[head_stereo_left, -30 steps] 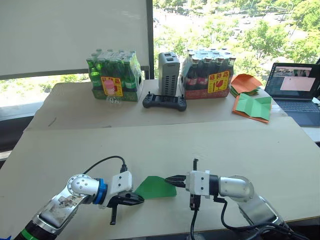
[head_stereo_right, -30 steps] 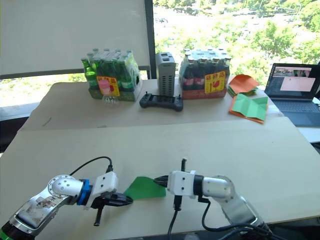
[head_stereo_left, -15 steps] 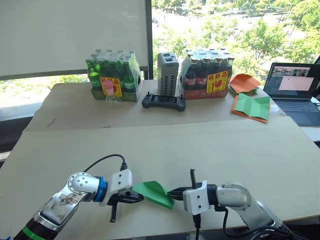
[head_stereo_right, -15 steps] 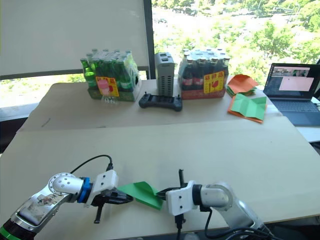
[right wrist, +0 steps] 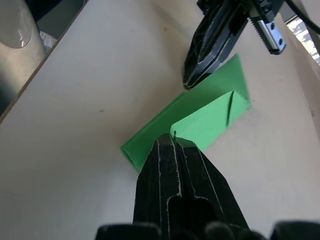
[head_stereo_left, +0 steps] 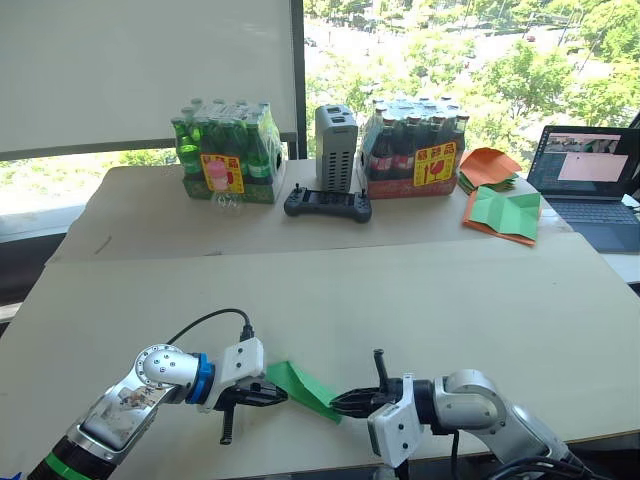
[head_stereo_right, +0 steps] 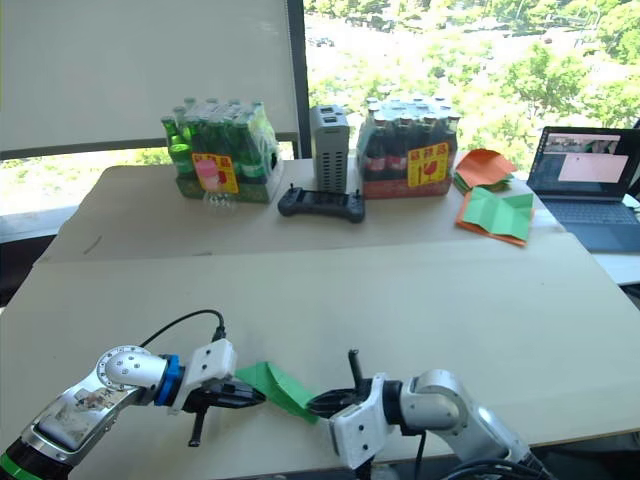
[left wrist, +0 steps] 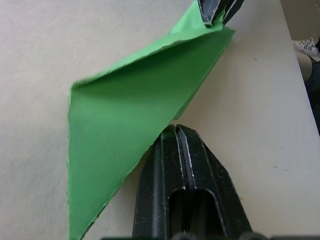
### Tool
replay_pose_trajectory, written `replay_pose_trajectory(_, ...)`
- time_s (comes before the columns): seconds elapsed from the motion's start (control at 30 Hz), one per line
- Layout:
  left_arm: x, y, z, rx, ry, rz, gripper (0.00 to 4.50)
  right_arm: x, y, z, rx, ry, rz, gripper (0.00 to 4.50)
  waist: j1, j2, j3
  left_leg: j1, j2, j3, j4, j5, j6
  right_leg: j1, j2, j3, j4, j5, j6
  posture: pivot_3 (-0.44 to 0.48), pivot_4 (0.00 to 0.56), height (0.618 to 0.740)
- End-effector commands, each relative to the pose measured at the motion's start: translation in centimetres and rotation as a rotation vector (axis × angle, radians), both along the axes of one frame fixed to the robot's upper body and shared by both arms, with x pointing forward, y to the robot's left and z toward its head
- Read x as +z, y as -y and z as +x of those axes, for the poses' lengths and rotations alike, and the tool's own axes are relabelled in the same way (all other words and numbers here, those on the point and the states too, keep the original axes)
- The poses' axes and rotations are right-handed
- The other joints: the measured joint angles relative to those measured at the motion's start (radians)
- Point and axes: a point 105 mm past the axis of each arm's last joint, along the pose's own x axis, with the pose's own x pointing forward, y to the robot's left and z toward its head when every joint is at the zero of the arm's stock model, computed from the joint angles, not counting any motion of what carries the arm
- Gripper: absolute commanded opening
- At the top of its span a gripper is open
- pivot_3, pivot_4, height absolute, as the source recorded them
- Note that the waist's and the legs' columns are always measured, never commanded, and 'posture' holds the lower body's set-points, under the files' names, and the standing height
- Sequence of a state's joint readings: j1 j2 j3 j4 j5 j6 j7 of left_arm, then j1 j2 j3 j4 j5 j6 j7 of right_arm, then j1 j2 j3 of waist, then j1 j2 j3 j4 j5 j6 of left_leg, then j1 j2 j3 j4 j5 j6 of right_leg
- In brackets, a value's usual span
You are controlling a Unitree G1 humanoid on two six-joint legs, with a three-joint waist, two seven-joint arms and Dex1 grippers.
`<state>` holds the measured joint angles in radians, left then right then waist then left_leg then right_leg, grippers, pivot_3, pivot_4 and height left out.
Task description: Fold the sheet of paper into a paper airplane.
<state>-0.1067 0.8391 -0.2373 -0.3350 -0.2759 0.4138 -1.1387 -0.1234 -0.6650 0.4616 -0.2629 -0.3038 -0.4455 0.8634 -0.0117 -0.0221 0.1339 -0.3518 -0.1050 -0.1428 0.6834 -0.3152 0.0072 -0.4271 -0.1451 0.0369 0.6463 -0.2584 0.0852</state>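
The paper [head_stereo_left: 303, 388] lies near the front edge of the table [head_stereo_left: 400, 290], between the two grippers. A second ago it was a wider flat wedge; now it looks like a narrow strip, folded over along its length. The right gripper [head_stereo_left: 340, 402] has moved lower and nearer to the table edge, and its wrist has turned. Its fingers are closed on the right end of the paper, as the right wrist view shows. The left gripper [head_stereo_left: 278, 396] has stayed almost in the same place. Its fingers are pressed together and seem to pin the left end of the paper. I think one long fold is now made, so the wedge is narrower. The wings are not yet formed.
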Motion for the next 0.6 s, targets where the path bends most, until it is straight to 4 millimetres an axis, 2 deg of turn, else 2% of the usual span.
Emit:
replay_pose_trajectory(0.03, 0.3, -0.3, 0.4, 0.013, 0.025, 0.009, 0.0, -0.7, 0.0, 0.1, 0.001, 0.001, -0.037, 0.02, 0.0, 0.0, 0.0, 0.0, 0.0, 0.0, 0.0, 0.0, 0.0, 0.0, 0.0, 0.0, 0.0, 0.0, 0.0, 0.0, 0.15, 0.735)
replay_pose_trajectory(0.17, 1.0, -0.5, 0.3, 0.023, 0.022, -0.006, 0.0, -1.0, 0.1, 0.3, -0.02, -0.018, -0.043, 0.02, 0.0, 0.0, 0.0, 0.0, 0.0, 0.0, 0.0, 0.0, 0.0, 0.0, 0.0, 0.0, 0.0, 0.0, 0.0, 0.0, 0.15, 0.735)
replay_pose_trajectory(0.27, 2.1, -1.4, 0.0, 0.032, 0.002, -0.015, 0.0, -0.8, -0.1, 0.4, -0.037, -0.037, -0.027, 0.02, -0.001, 0.0, 0.0, 0.0, 0.001, 0.0, 0.0, 0.0, 0.0, 0.0, 0.001, 0.0, 0.0, 0.0, 0.0, 0.0, 0.15, 0.735)
replay_pose_trajectory(0.33, 4.1, -1.5, -0.5, 0.019, -0.042, -0.076, 0.0, -0.7, -0.2, 0.6, -0.042, -0.039, -0.025, 0.02, -0.002, 0.0, 0.0, 0.0, 0.001, 0.0, 0.0, 0.0, 0.0, 0.0, 0.001, 0.0, 0.0, 0.0, 0.0, 0.0, 0.15, 0.735)
replay_pose_trajectory(0.4, 5.4, -1.4, -0.8, 0.005, -0.069, -0.118, 0.0, -0.7, -0.1, 0.7, -0.046, -0.041, -0.027, 0.02, -0.001, 0.0, 0.0, 0.0, 0.001, 0.0, 0.0, 0.0, 0.0, 0.0, 0.001, 0.0, 0.0, 0.0, 0.0, 0.0, 0.15, 0.735)
replay_pose_trajectory(0.47, 5.8, -1.2, -0.9, 0.002, -0.078, -0.133, 0.0, -0.7, -0.1, 0.7, -0.047, -0.041, -0.03, 0.02, 0.0, 0.0, 0.0, 0.0, 0.001, 0.0, 0.0, 0.0, 0.0, 0.0, 0.001, 0.0, 0.0, 0.0, 0.0, 0.0, 0.15, 0.735)
replay_pose_trajectory(0.53, 6.7, -0.4, -0.3, 0.009, -0.085, -0.201, 0.0, -0.5, -0.1, 1.0, -0.051, -0.041, -0.027, 0.02, 0.002, 0.0, 0.0, 0.002, 0.001, 0.0, 0.0, 0.0, 0.0, 0.002, 0.001, 0.0, 0.0, 0.0, 0.0, 0.0, 0.15, 0.735)
replay_pose_trajectory(0.6, 5.9, 0.6, 0.4, 0.007, -0.062, -0.193, 0.0, -0.3, -0.1, 1.2, -0.058, -0.042, -0.023, 0.02, 0.004, 0.0, 0.0, 0.002, 0.001, 0.0, 0.001, 0.0, 0.0, 0.002, 0.001, 0.0, 0.0, 0.0, 0.0, 0.0, 0.15, 0.735)
